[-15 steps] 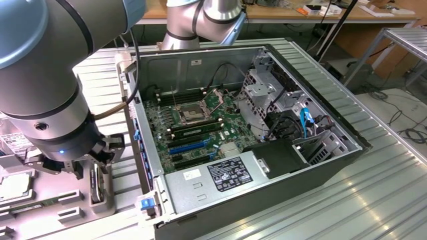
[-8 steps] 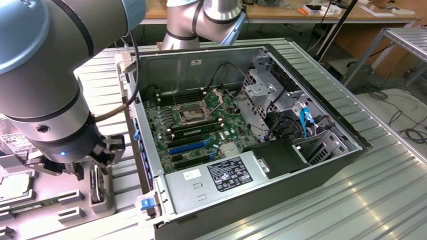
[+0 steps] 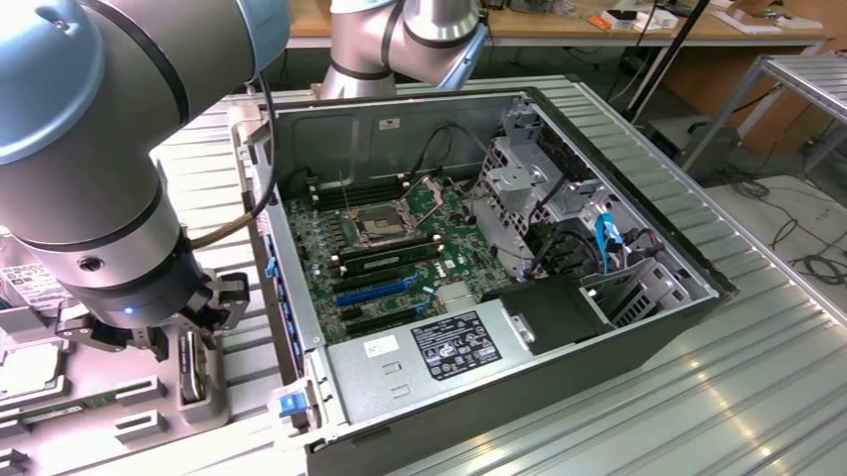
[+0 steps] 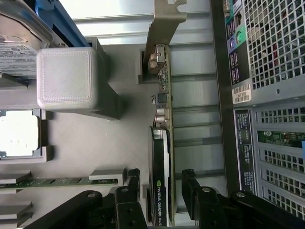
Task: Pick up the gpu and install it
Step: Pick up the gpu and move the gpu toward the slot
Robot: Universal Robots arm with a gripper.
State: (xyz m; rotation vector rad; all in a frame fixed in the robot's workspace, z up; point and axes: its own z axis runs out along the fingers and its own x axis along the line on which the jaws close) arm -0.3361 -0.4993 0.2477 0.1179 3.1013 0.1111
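One gpu [image 4: 162, 109], a thin black expansion card with a silver metal end bracket, stands on its long edge in a slot of the pale grey moulded holder tray [image 4: 86, 143]. The tray sits on the ribbed metal surface [image 3: 741, 397], on the exterior view's left of the one open dark computer case [image 3: 437, 421]. White lettering on the card's upturned black edge reads "NVIDIA QUADRO". The card's long axis runs alongside the case's perforated metal wall [image 4: 276, 47], near it but apart from it. The bracket end points away from the tool [image 4: 159, 183], and the lettered end lies between the tool's two black fingers [image 4: 131, 191]. The fingers stand apart, one on each flat face of the card with a thin gap showing on both sides, so nothing is clamped. The tray also carries one silver hard drive with a white label [image 4: 16, 52], its print too small to read. There is one square silver processor chip [image 4: 19, 133] in its own pocket, one narrow green memory stick [image 4: 62, 182] standing on its long edge, and one light grey square-topped block [image 4: 66, 78]. A white barcode sticker [image 4: 241, 92] sits on the case wall, its characters not legible. Inside the case, the green motherboard [image 3: 397, 238] shows one long blue slot [image 3: 375, 291]. The grey power supply box carries one black printed label [image 3: 450, 342], which cannot be read.
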